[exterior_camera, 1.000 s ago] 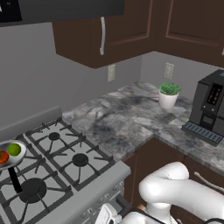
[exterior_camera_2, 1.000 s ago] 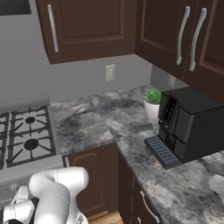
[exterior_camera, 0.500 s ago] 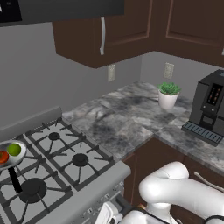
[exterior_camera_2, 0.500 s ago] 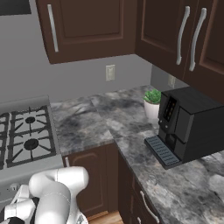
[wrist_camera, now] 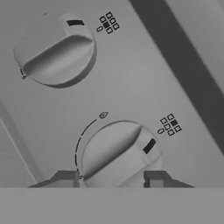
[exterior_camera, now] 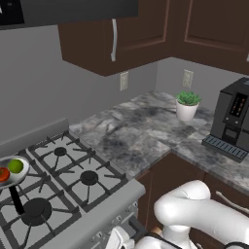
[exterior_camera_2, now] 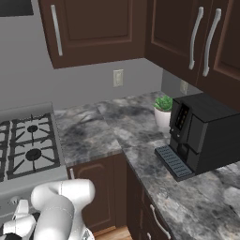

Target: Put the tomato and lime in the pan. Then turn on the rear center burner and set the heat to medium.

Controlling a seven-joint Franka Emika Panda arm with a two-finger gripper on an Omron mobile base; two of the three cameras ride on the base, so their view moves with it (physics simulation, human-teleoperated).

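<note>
In the left base view, the pan (exterior_camera: 10, 171) sits at the far left on the stove (exterior_camera: 73, 170), its black handle pointing toward the front edge. The tomato (exterior_camera: 3, 174) and the lime (exterior_camera: 16, 166) lie inside it, side by side and touching or nearly so, with the tomato to the left. Right of the pan are the black grates, and the rear right burner (exterior_camera: 60, 151) shows as a small dark cap under the back grate. Farther right runs the grey marbled counter (exterior_camera: 141, 131), with a potted plant (exterior_camera: 186, 105) near the corner and a black coffee machine (exterior_camera: 233, 124) at the far right.

In the hand view, two grey knobs stand on the stove's front panel. The upper-left knob (wrist_camera: 54, 53) is untouched. The lower knob (wrist_camera: 120, 153) lies between the two dark fingertips (wrist_camera: 65, 178) of the gripper (wrist_camera: 109, 180), which stand wide apart, so the gripper is open. The knob's black marker points to the upper right, toward a small diagram of squares.
</note>
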